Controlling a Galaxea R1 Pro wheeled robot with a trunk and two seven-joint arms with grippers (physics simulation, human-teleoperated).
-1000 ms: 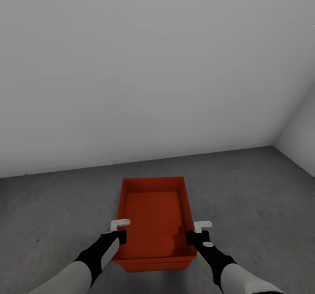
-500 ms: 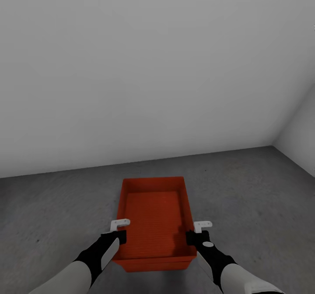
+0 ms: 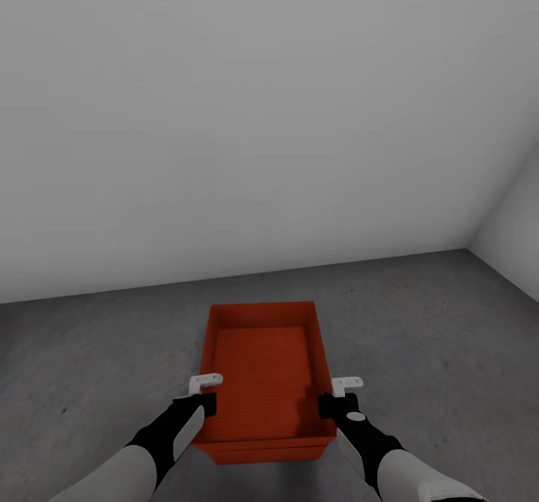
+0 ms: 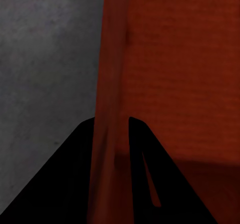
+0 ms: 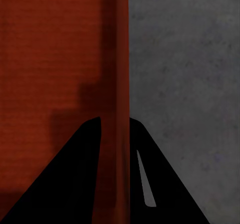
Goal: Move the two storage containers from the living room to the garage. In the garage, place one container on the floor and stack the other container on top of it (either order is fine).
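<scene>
1. Left pincer [image 3: 203, 405] is narrowed tight on the storage container's [image 3: 262, 371] left wall.
2. Right pincer [image 3: 329, 405] pinches the right wall.
3. The container sits over the grey floor [image 3: 90, 360], near the white wall [image 3: 224, 113].

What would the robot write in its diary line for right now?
place: garage | left gripper: shut on bin left wall | right gripper: shut on right wall | under: grey floor

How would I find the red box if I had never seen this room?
Look at the rough dark grey floor under the plain pale wall. In front of the robot an open storage container sits between the left end effector and the right end effector, each gripping a side wall. It is the one bright orange-red thing among grey.
</scene>
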